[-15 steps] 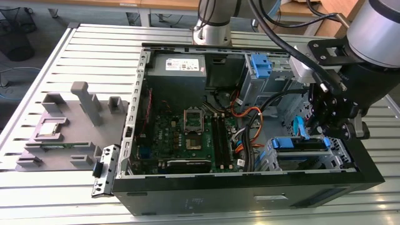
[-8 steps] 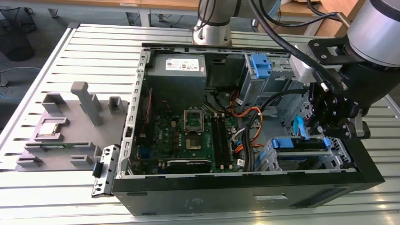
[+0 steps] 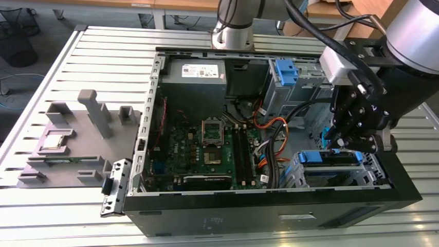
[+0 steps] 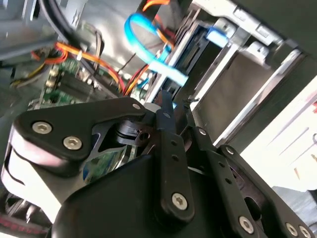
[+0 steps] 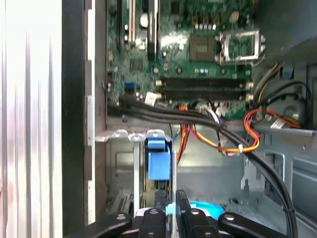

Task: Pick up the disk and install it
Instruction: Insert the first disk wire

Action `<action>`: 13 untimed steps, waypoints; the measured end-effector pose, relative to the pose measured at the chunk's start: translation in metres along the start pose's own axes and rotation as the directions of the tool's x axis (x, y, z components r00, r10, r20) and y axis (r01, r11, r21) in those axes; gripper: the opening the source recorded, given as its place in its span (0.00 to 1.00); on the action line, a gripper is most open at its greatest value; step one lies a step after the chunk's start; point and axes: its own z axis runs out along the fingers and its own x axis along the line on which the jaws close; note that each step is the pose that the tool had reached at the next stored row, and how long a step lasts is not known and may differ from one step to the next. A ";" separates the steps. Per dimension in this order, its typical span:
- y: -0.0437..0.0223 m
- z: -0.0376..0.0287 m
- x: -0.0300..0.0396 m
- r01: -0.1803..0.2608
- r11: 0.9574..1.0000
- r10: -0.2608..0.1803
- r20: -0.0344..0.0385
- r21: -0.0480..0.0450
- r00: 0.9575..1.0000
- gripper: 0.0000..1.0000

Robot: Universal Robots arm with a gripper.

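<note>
the hand (image 3: 351,146) is lowered at the drive bay (image 3: 376,167) of the case (image 3: 274,216), its fingers (image 5: 159,202) pinched on the blue edge of the disk (image 3: 332,157), which sits in the bay. the cables (image 5: 223,144) beside it could be snagged, and the disk could be jammed if tilted.

Exterior view: high, looking down on the open computer case (image 3: 274,128). Both wrist views: close inside it, sharing the orange cables (image 5: 233,144).
</note>
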 end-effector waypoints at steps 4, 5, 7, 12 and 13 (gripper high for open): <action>-0.0010 0.0002 0.0000 -0.002 0.999 0.002 0.000 -0.044 1.000 0.24; -0.0010 0.0002 0.0000 -0.002 0.999 0.002 0.000 -0.044 1.000 0.24; -0.0010 0.0002 0.0000 -0.002 0.999 0.002 0.000 -0.044 1.000 0.24; -0.0034 0.0002 0.0000 -0.002 0.999 0.002 0.000 -0.044 1.000 0.24; -0.0045 0.0002 0.0000 -0.002 0.999 0.002 0.000 -0.044 1.000 0.24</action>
